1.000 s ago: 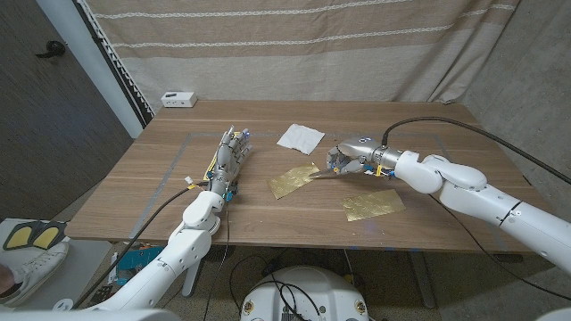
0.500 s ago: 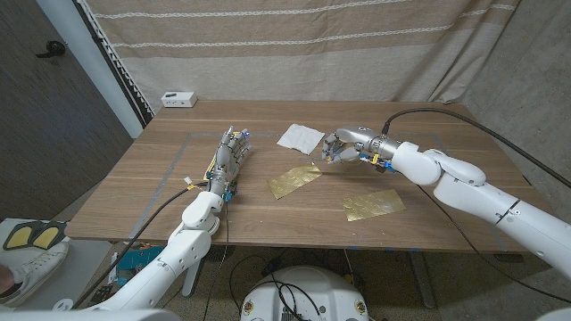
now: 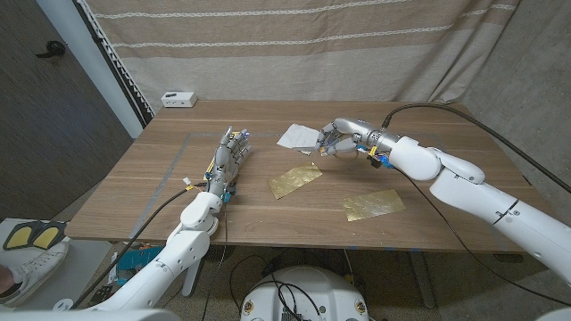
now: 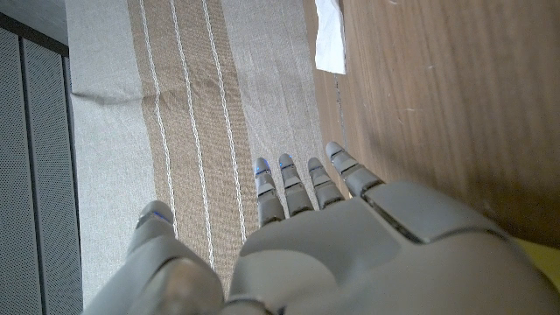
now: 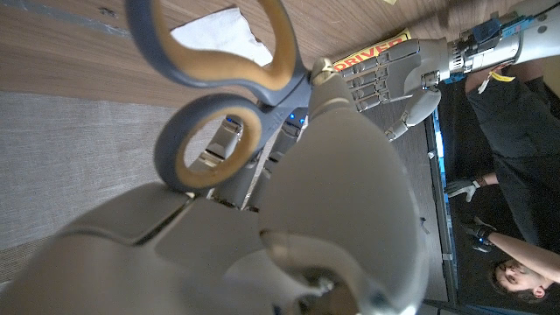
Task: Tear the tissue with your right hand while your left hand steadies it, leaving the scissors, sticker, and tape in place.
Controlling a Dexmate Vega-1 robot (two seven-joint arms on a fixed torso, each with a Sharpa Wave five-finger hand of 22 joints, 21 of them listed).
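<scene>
The white tissue point(image 3: 299, 136) lies flat on the far middle of the table, and also shows as the tissue point(image 5: 214, 33) and the tissue point(image 4: 330, 35) in the wrist views. My right hand point(image 3: 343, 143) hovers just beside its right edge and grips the grey scissors point(image 5: 229, 87) by their orange-lined handles, with the hand point(image 5: 341, 175) curled around them. My left hand point(image 3: 229, 158) stands at the left with fingers stretched out, holding nothing, well apart from the tissue. A yellow sticker point(image 5: 372, 57) lies under that left hand point(image 5: 394, 79).
Two gold foil sheets point(image 3: 294, 181) point(image 3: 373, 204) lie on the near middle and right. A small white box point(image 3: 179, 99) sits at the far left corner. A curtain hangs behind the table. A person point(image 5: 512, 254) stands off the table's left side.
My right hand has risen and moved toward the far left with the scissors, from above the gold sheet to the tissue's right edge. The left hand has stayed still.
</scene>
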